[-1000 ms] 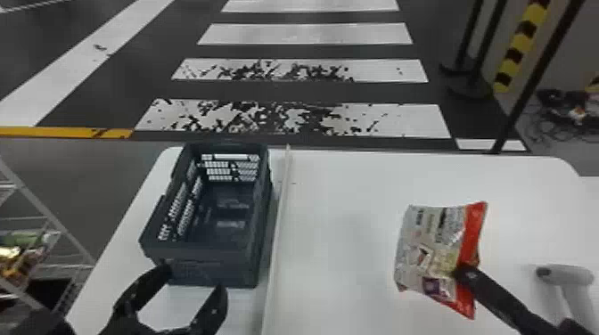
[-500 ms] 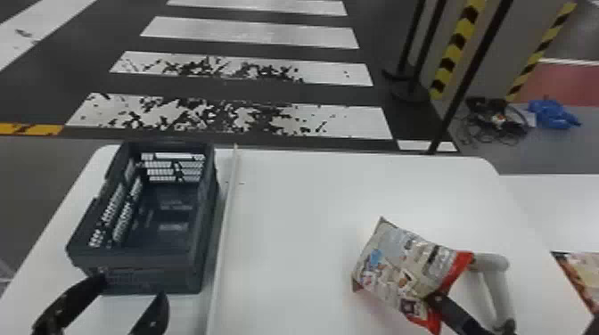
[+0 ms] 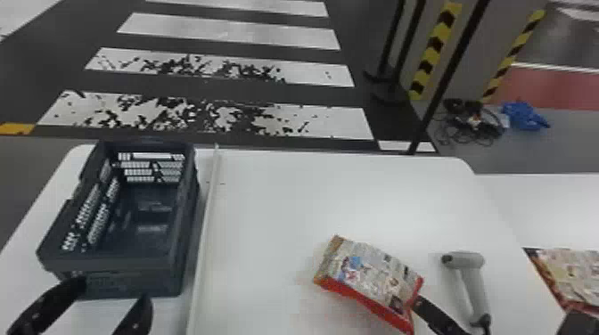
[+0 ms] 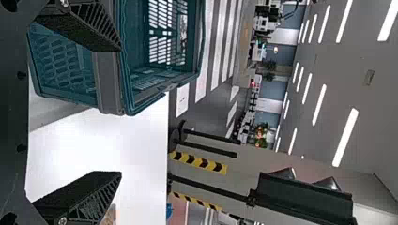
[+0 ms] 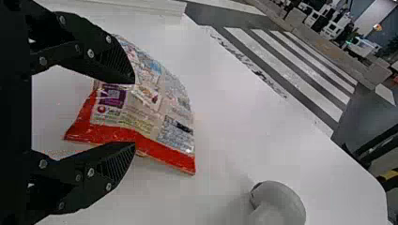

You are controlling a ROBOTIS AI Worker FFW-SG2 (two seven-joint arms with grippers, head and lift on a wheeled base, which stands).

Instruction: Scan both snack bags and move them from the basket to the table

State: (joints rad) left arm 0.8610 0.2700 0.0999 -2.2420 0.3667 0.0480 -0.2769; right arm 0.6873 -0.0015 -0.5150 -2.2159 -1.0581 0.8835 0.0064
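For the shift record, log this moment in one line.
Left gripper: open by basket | right gripper: at one snack bag | scanner: on table | other bag: far right

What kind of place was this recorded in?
Probably a large indoor demo hall or lab made up like a street: crosswalk stripes on the floor, yellow-and-black hazard strips beyond the table, and rows of ceiling lights overhead.
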